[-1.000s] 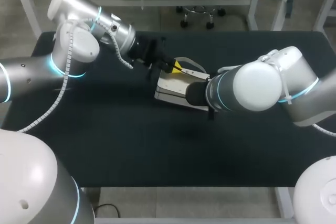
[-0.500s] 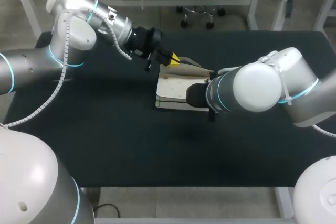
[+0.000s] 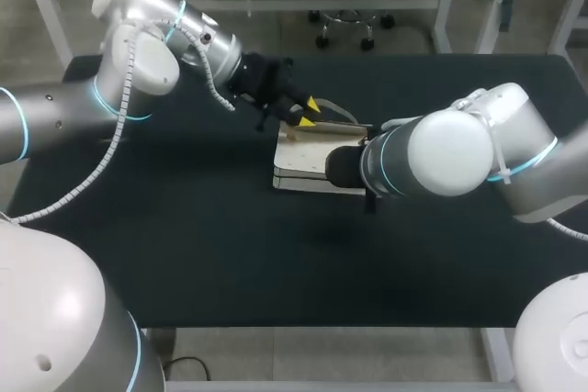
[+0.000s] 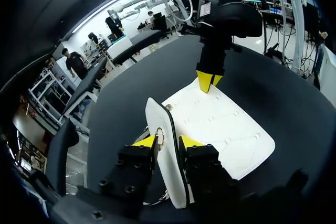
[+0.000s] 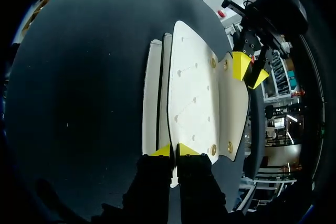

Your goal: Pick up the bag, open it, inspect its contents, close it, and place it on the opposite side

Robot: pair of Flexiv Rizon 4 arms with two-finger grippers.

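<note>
Left pincer (image 4: 167, 141) clamped on the white flap (image 4: 157, 121) of the flat white leather bag (image 3: 308, 164) mid-table (image 3: 184, 254), right pincer (image 5: 173, 150) nipping its opposite edge: opening underway, next peel flap wider to see inside.

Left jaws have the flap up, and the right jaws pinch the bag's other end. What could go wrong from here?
1. Only the tips of the left jaws hold the raised flap. It could slip free and drop shut.
2. The right jaws pinch just a thin edge of the bag. A harder pull on the flap might tug it loose and drag the bag across the table.
</note>
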